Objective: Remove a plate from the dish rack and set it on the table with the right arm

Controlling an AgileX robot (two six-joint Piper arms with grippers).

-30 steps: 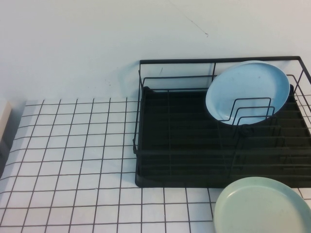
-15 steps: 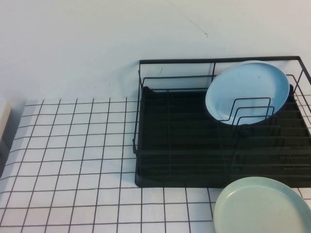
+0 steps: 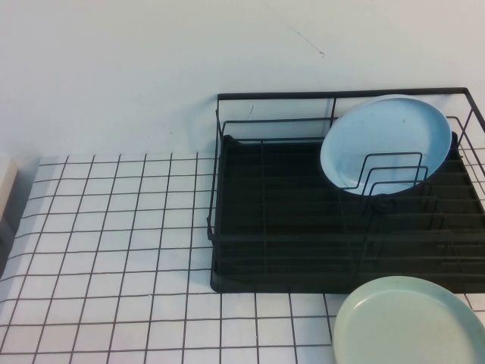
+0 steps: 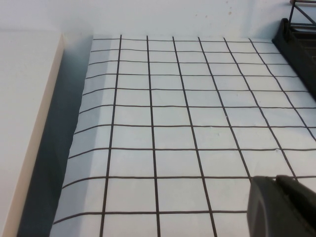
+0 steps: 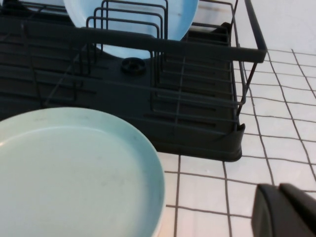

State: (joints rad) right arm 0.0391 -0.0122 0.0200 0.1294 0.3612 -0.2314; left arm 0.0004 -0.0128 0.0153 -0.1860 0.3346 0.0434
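The pale mint-green plate (image 3: 409, 322) lies flat on the white gridded table (image 3: 114, 227), just in front of the black wire dish rack (image 3: 242, 258), and is cut off at the frame's lower right. It fills the right wrist view (image 5: 69, 173), with the rack (image 5: 197, 128) behind it. My right gripper (image 5: 279, 186) is shut and empty, low over the table beside the plate and apart from it. My left gripper (image 4: 276, 178) is shut and empty over the bare grid far to the left. Neither arm shows in the high view.
A sky-blue plate (image 3: 385, 140) stands tilted in the rack's wire loops at the back right and also shows in the right wrist view (image 5: 128, 15). A beige raised block (image 4: 24, 123) borders the table's left edge. A white wall rises behind the rack.
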